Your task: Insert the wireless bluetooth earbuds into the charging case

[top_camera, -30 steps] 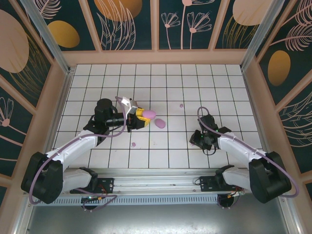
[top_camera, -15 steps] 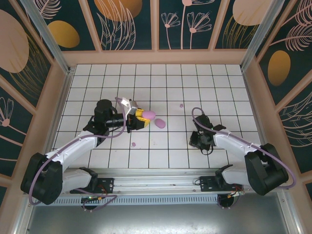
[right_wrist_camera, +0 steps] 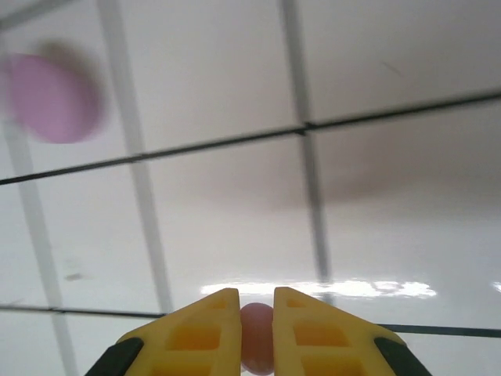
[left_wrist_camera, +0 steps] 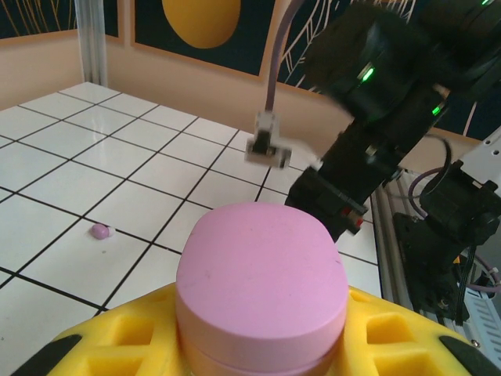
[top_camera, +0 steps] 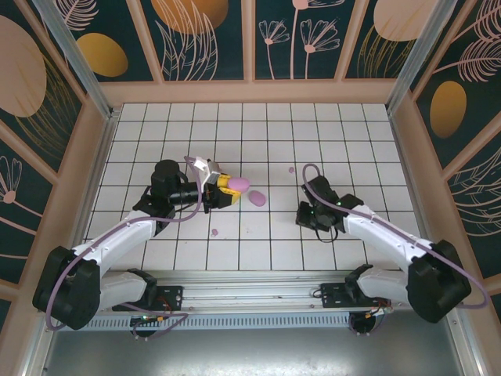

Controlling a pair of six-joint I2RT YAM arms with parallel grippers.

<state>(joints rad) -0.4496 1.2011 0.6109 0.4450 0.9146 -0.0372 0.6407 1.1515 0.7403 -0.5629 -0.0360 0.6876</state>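
I'm clamping my right fingers (right_wrist_camera: pixel 200 329) on a tiny earbud (right_wrist_camera: pixel 257 335) — left fingers (left_wrist_camera: pixel 117 345) gripping the case (left_wrist_camera: pixel 262 290) — risking it squirting free.

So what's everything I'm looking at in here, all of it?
earbuds: 3, pink-purple; far earbud loose on the tiles, near earbud loose closer to the arms, held earbud pinched in the right claw
pink ovals: 2, pink; held oval in the left claw, loose oval on the tiles right beside it
tiled floor: 1, white with dark lines
walls: dark teal panels with gold and peach plant prints, on three sides
rail: 1, grey metal, near edge
arms: 2, black and white; left arm, right arm
claws: 2, yellow-tipped; left claw, right claw, both closed on their loads
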